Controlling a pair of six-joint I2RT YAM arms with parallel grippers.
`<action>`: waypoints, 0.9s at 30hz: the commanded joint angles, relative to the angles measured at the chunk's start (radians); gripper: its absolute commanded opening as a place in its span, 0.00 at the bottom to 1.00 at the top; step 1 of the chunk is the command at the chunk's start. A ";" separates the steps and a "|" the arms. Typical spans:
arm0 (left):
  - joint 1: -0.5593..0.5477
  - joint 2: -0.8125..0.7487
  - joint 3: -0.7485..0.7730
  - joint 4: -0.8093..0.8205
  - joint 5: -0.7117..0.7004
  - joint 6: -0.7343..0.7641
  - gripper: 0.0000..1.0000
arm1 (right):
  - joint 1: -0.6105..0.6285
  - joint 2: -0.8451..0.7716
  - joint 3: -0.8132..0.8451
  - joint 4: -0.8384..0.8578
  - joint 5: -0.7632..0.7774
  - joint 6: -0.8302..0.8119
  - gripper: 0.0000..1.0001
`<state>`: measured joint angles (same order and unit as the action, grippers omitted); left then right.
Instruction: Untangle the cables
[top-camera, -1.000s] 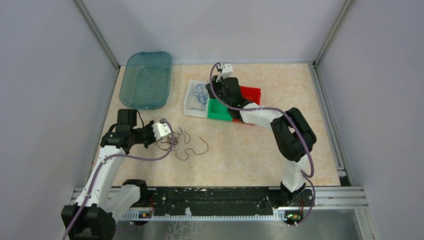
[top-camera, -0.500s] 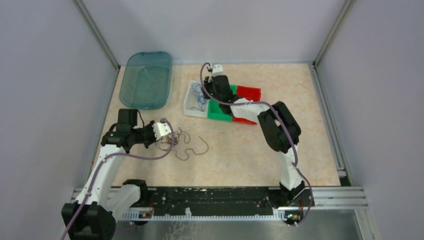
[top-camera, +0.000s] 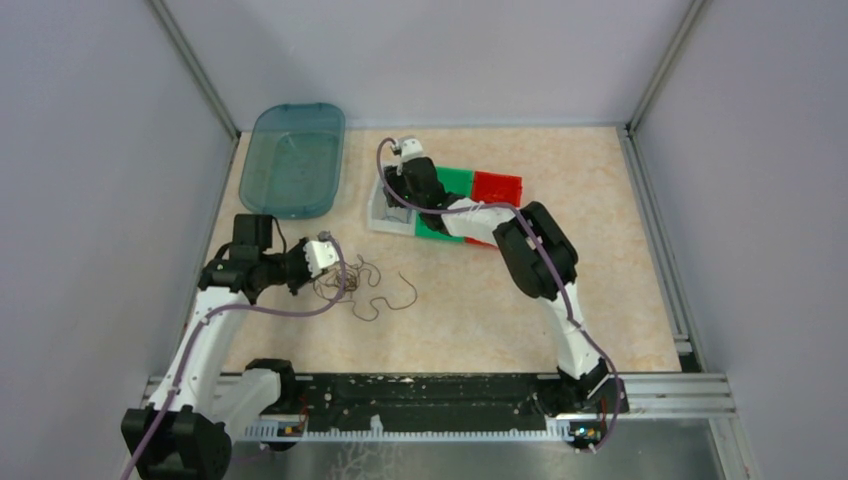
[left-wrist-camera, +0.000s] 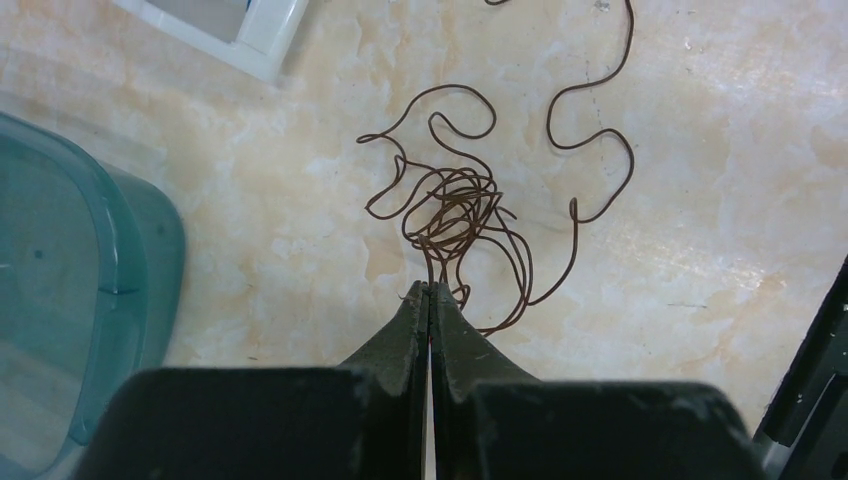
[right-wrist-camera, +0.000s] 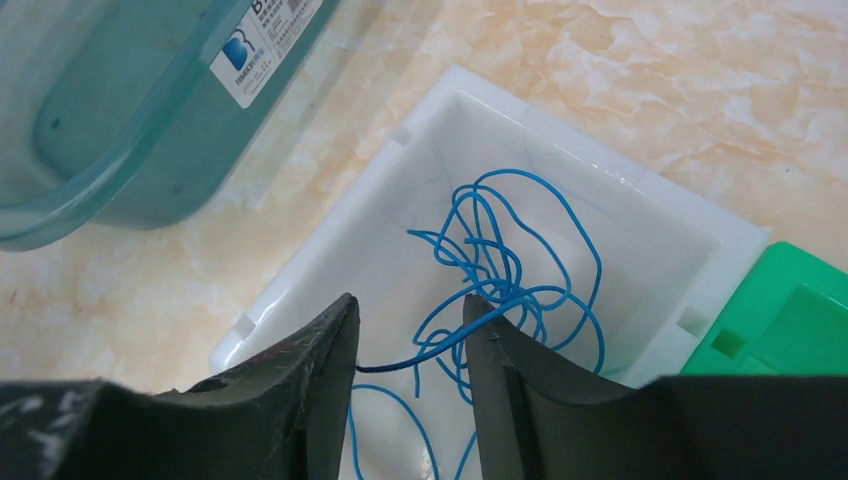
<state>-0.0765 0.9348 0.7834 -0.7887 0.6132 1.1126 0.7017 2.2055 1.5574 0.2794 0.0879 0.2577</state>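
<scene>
Curling hair-thin brown cables (left-wrist-camera: 450, 205)

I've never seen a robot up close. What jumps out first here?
A curly brown wire tangle lies on the marbled table near its left side, and the left hand is pinched shut on a strand of it. Farther back, loopy blue wires sit in a white bin, with the right hand open just over them.

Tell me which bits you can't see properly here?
- Right wrist view: blue wires, lower loops cut off by the bottom edge.
- Top view: right gripper covers most of the white bin.
- Left wrist view: left gripper is shut; its fingers hide whether the brown wires are pinched.
</scene>
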 joint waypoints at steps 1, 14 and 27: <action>0.004 -0.011 0.041 -0.027 0.065 -0.017 0.02 | 0.013 -0.072 0.014 0.023 0.047 -0.078 0.47; 0.004 -0.024 0.093 -0.043 0.096 -0.060 0.03 | 0.014 -0.425 -0.123 0.093 -0.098 -0.179 0.71; 0.002 -0.051 0.245 -0.134 0.258 -0.156 0.03 | 0.136 -0.808 -0.666 0.410 -0.546 -0.136 0.73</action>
<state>-0.0765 0.8967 0.9508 -0.8654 0.7498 0.9894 0.7815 1.4052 0.9337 0.5789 -0.2871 0.1059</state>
